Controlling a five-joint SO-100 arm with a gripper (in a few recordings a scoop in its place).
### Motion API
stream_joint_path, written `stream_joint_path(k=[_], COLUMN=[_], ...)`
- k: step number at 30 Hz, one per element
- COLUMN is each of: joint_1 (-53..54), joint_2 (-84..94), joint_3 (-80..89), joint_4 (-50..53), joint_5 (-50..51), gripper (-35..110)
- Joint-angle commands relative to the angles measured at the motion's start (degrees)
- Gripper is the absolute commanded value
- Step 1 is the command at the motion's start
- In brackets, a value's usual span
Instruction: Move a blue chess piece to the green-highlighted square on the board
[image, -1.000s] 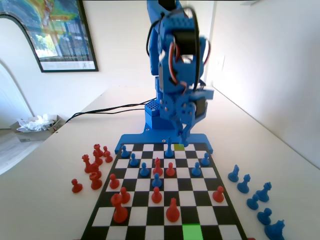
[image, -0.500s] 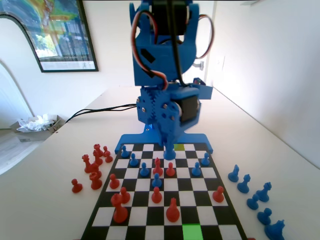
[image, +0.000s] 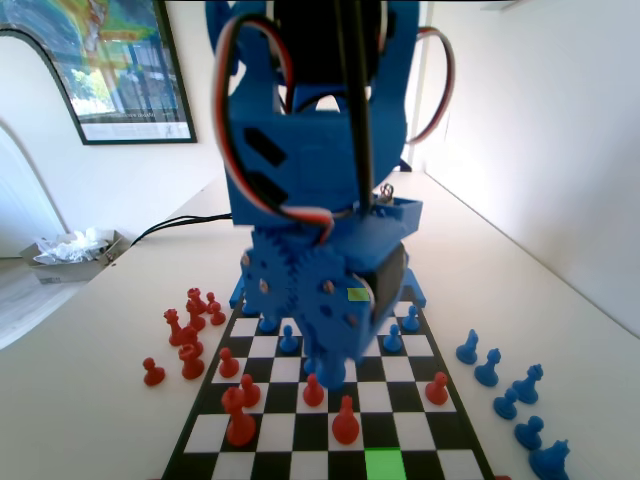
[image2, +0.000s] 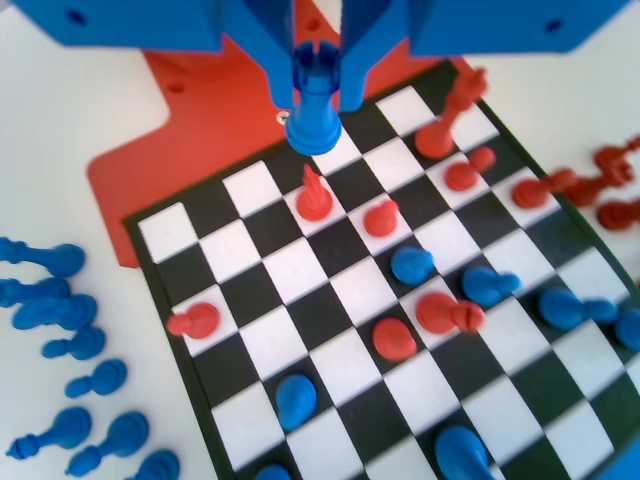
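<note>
I am holding the blue chess piece (image2: 313, 98) between my gripper (image2: 318, 85) jaws, lifted above the board (image2: 330, 300), at 12 o'clock in the wrist view. It seems light, stiff and slippery, so I am clamping its upper body. The green-highlighted square (image: 383, 464) lies at 6 o'clock in the fixed view.

A blue chess piece (image2: 313, 100) with a notched, castle-like top is held upright between the two jaws of the gripper (image2: 318, 85), which hang from the top edge, and is lifted above the board (image2: 300, 315). Below it the chequered board runs slantwise. Red pieces (image2: 314, 196) are seen on squares nearer the far end, blue pieces (image2: 412, 265) toward the lower right. More blue pieces (image2: 60, 312) lie off the board on the white worktop (image2: 60, 140) at the left, and red ones (image2: 610, 185) at the right.
</note>
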Motion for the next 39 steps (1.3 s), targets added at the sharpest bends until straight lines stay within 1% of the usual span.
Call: stream_joint_path(k=[1, 11, 16, 24, 39], joint_1=[-1.6, -4.8, -6.3, -8.1, -7.5], joint_2=[0.7, -4.1, -6.9, -11.2, -12.7], joint_3=[-8.2, -9.8, -8.3, -9.2, -9.8], joint_4=[1.1, -0.8, -4.7, -7.3, -9.5], joint_5=[-1.2, -3.0, -4.7, -6.2, -6.5], gripper=[1, 1, 1, 1, 1])
